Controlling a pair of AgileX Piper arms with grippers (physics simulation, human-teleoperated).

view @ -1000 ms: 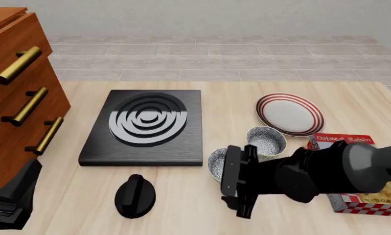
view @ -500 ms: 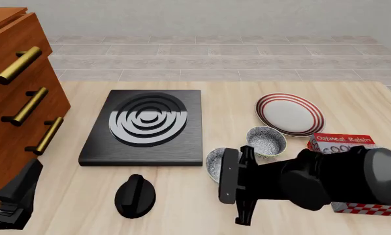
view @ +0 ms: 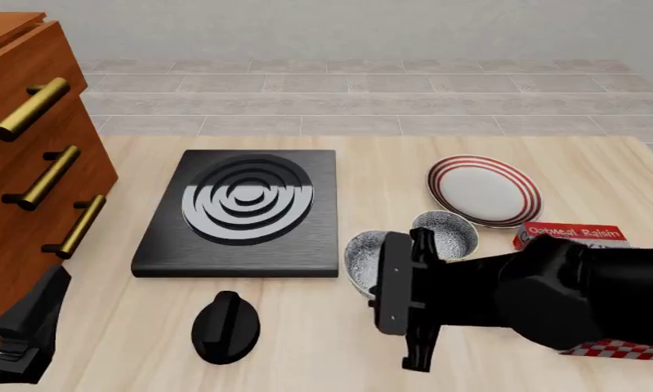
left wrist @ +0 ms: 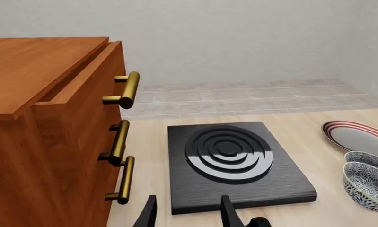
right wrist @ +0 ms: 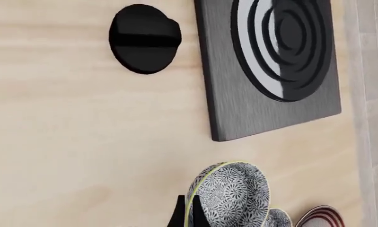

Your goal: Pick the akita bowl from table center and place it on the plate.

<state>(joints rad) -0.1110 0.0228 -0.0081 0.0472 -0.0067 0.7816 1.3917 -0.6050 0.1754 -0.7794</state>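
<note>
The right gripper (view: 383, 282) pinches the rim of the akita bowl (view: 361, 260), tilted just right of the stove block (view: 242, 212), near a second bowl (view: 446, 230) and the plate (view: 485, 190). The left gripper (left wrist: 187, 213) hangs spread, empty.

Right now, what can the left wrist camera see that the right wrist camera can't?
Only the left wrist view shows the wooden drawer cabinet with its brass handles and the open left gripper. Only the right wrist view shows the whole round black knob on the table. Both show the black stove plate, the two speckled bowls, the nearer being the akita bowl, and the edge of the red-striped plate.
</note>
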